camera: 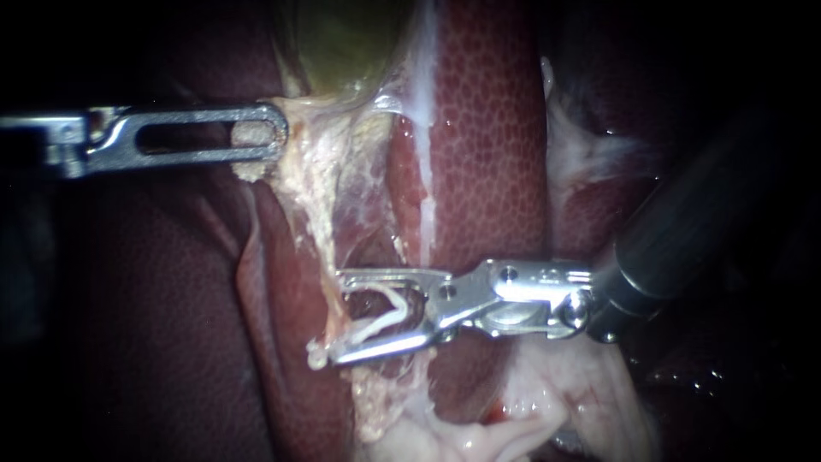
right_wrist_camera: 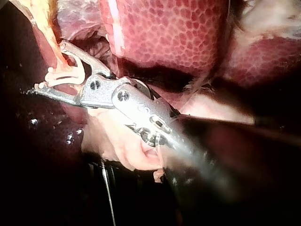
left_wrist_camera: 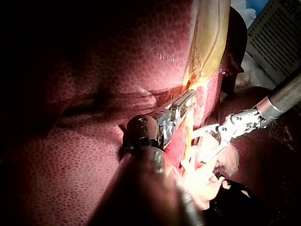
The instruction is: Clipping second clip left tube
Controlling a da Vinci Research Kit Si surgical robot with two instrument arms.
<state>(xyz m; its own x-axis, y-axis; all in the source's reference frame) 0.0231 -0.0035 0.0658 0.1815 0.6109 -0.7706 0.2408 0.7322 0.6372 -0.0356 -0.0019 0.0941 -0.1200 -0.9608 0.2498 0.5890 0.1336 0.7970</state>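
Endoscope view. The left tube (camera: 323,224) is a thin, pale, ragged strand. It runs from the gallbladder (camera: 342,43) at 12 o'clock down towards 6 o'clock and lies over the liver (camera: 487,128).

Right instrument (camera: 340,316) comes in from 3 o'clock. Its claw is spread wide and carries a white clip (camera: 386,318) that is not yet closed. The tube crosses the mouth of the claw. The right wrist view agrees: the strand drops in between the two halves, against the clip. I can make out no other clip on the tube.

Left instrument (camera: 272,135) at 10 o'clock. Its claw is clenched on pale tissue (camera: 250,137) beside the gallbladder's lower end and draws the strand taut.

Handling (judgement): the tube looks soft, wet, slippery and light, with no stiffness of its own. It is frayed at the edges and likely to tear under a sideways pull. It is best taken square across a bare stretch, with the whole width inside the clip and the fat and membrane kept out.

Surface: the liver is dark red, mottled and glistening. It will yield and gives no firm backing. Loose pale tissue lies bunched towards 6 o'clock.

Room: tight. The liver folds close on both sides of the claw, and all else is dark. No bench can be seen.
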